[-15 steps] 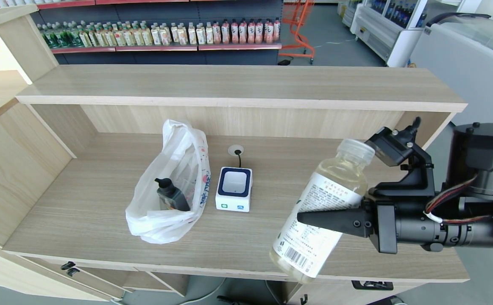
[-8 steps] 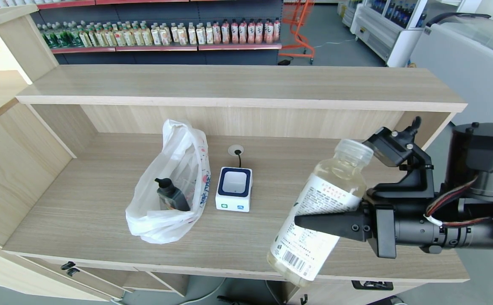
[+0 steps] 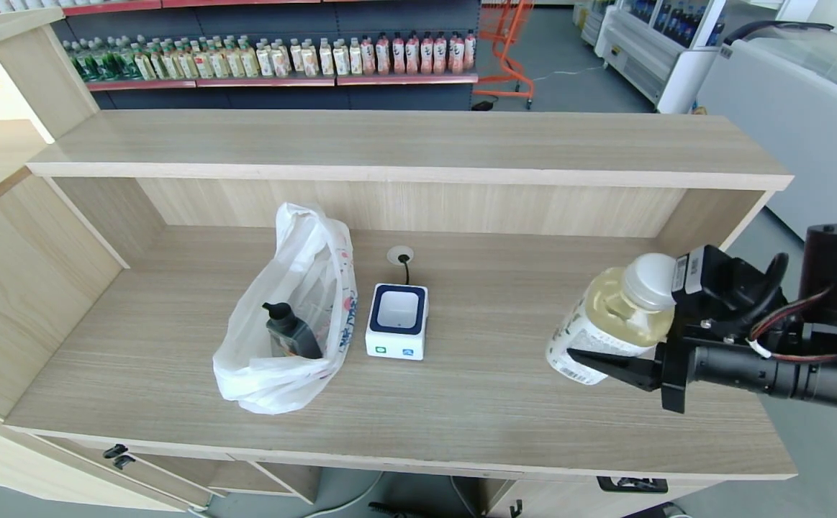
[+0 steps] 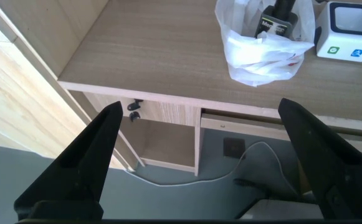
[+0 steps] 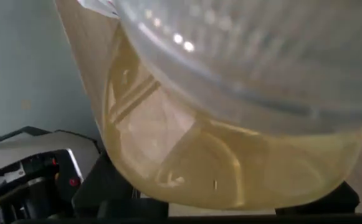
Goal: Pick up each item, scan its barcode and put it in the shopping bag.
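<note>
My right gripper (image 3: 609,349) is shut on a clear bottle (image 3: 605,324) of pale yellow liquid with a white label and white cap. It holds the bottle tilted over the right part of the wooden counter (image 3: 476,403), cap toward the wrist. The bottle's yellow liquid (image 5: 218,137) shows close up in the right wrist view. The white scanner (image 3: 397,320) sits mid-counter, left of the bottle. Beside it lies the white shopping bag (image 3: 296,316) with a dark pump bottle (image 3: 290,332) inside. My left gripper (image 4: 199,168) hangs open in front of the counter's front edge, with the bag (image 4: 261,43) and scanner (image 4: 347,28) beyond.
A raised ledge (image 3: 404,147) runs along the counter's back, and a side wall closes it in on the left. A cable hole (image 3: 399,255) sits behind the scanner. Shelves of drinks (image 3: 274,57) stand in the room behind.
My right arm has turned and moved down and right with the bottle, from high near the camera to a little lower over the counter's right part. The bag and scanner have not moved.
</note>
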You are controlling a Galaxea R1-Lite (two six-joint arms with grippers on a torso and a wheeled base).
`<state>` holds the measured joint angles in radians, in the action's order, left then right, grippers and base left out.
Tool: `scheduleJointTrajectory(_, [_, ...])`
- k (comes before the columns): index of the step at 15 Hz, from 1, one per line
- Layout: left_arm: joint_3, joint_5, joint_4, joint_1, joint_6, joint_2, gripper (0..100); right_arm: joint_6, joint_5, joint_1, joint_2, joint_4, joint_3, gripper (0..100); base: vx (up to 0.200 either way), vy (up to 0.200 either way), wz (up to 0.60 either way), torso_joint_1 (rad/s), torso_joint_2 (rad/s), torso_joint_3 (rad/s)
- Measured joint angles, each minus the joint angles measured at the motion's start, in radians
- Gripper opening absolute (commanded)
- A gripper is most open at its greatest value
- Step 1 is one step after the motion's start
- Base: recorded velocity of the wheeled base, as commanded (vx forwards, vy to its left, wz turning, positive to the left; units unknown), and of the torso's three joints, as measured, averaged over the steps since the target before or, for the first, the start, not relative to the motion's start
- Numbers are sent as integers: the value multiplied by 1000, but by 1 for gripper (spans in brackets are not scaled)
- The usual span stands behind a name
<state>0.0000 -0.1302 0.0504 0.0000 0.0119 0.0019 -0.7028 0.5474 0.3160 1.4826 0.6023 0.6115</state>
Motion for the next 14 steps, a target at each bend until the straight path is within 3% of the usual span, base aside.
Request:
scheduleJointTrajectory(2, [0, 0, 0, 0, 0, 0, 100, -186, -29, -95, -6, 67, -9, 0, 0, 0, 0, 0, 0, 0])
scheduleJointTrajectory(5, [0, 0, 0, 0, 0, 0, 100, -335, -43, -167, -21, 103, -28, 0, 0, 0, 0, 0, 0, 0])
scheduleJointTrajectory(10, [0, 0, 0, 0, 4, 0, 100, -371, -37, -180, -50, 106, -44, 0, 0, 0, 0, 0, 0, 0])
scheduleJointTrajectory(14, [0, 0, 0, 0, 3, 0, 100, -362, -10, -184, -82, 106, -62, 0, 0, 200, 0, -5, -2, 5])
